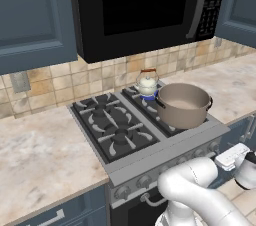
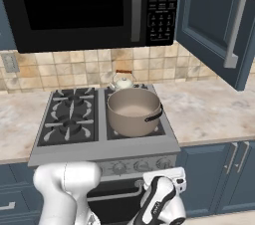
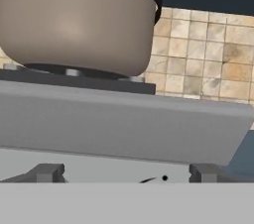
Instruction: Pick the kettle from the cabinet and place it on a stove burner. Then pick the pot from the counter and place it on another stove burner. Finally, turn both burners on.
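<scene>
The cream-white kettle (image 1: 147, 84) (image 2: 122, 82) stands on the back right burner of the black stove (image 1: 112, 125) (image 2: 69, 117), with a bluish rim showing under its base. In front of it, the wide taupe pot (image 1: 183, 104) (image 2: 133, 111) (image 3: 74, 20) rests on the front right burner. My gripper (image 3: 126, 174) is low in front of the stove's silver knob panel (image 1: 165, 172) (image 2: 134, 165), below the pot. It looks up at the pot's underside. Its two dark fingertips (image 3: 47, 172) stand wide apart with nothing between them: open.
The black microwave (image 1: 145, 5) (image 2: 89, 5) hangs over the stove. The slate-blue cabinet door (image 2: 219, 15) at the right stands swung open over the marbled counter (image 1: 40, 155) (image 2: 209, 109). My white arm (image 1: 200, 190) (image 2: 69, 184) bends low before the oven front.
</scene>
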You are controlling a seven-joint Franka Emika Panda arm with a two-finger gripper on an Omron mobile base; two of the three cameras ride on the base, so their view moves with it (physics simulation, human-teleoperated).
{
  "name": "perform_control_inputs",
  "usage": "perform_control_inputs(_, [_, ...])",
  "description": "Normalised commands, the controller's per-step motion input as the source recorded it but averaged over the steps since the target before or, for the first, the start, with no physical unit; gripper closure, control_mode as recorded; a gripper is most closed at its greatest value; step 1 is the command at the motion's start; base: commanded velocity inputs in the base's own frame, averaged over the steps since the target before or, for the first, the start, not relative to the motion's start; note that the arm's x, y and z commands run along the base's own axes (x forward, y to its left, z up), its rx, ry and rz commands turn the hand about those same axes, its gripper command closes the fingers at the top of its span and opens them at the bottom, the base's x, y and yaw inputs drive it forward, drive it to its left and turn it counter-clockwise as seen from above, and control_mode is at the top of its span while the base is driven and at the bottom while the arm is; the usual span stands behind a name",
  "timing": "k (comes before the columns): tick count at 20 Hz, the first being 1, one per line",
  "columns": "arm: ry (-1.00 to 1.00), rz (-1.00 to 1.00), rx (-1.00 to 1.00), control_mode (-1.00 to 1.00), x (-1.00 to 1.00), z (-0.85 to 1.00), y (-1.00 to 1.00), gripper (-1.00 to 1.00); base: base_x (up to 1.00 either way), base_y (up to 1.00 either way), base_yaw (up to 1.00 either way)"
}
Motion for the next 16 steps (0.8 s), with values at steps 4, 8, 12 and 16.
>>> perform_control_inputs(4, [0.01,0.00,0.00,-1.00,0.12,-0.02,0.00,-1.00,0.00,0.00,0.00])
perform_control_inputs(8, [0.02,0.00,0.00,-1.00,0.13,-0.07,0.00,-1.00,0.00,0.00,0.00])
perform_control_inputs(12, [0.00,0.00,0.00,-1.00,0.10,-0.16,-0.01,-1.00,0.00,0.00,0.00])
perform_control_inputs(16, [0.00,0.00,0.00,-1.00,0.07,-0.20,-0.03,-1.00,0.00,0.00,0.00])
